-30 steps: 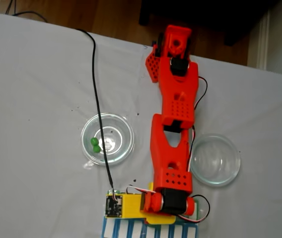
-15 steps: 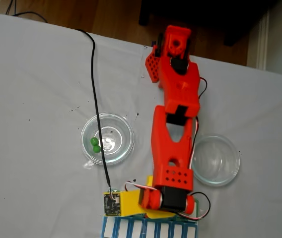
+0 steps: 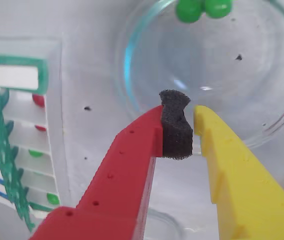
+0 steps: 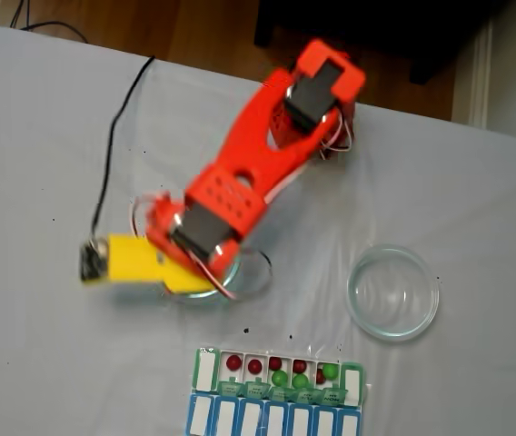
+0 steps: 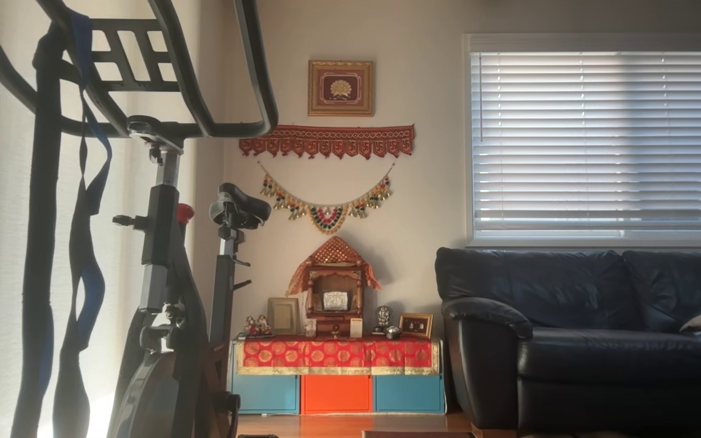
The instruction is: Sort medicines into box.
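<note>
A moment ago the arm reached down over the box at the bottom of the fixed view. Now we see it swung to the left, over the dish left of centre. The box is uncovered, with red and green pills in its cups. We think one pill was just dropped and we are back for another.

In the wrist view the end effector hangs over the dish's near rim. Its jaws are a little apart and hold nothing; only a black foam pad sits between them. Two green pills wait at the top of the frame.
</note>
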{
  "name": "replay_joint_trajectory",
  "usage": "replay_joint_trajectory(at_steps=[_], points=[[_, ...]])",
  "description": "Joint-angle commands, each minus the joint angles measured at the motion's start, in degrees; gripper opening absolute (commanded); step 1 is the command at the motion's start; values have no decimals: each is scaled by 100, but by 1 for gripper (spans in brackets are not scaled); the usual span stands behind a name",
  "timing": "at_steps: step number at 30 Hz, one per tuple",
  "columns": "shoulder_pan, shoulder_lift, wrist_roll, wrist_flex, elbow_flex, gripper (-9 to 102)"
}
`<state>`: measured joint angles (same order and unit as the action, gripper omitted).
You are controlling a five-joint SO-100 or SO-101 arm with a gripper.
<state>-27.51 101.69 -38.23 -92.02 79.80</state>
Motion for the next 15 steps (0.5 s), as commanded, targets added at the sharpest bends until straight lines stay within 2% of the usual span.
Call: replay_joint_trajectory(at_steps=[1,7,12,15], points=[[-334,861,35,255,360,1],[-519,1266,1134,1213,1626,1],[-378,1626,2646,2733,2733,1],[-246,1406,3059,3032,2786,1]])
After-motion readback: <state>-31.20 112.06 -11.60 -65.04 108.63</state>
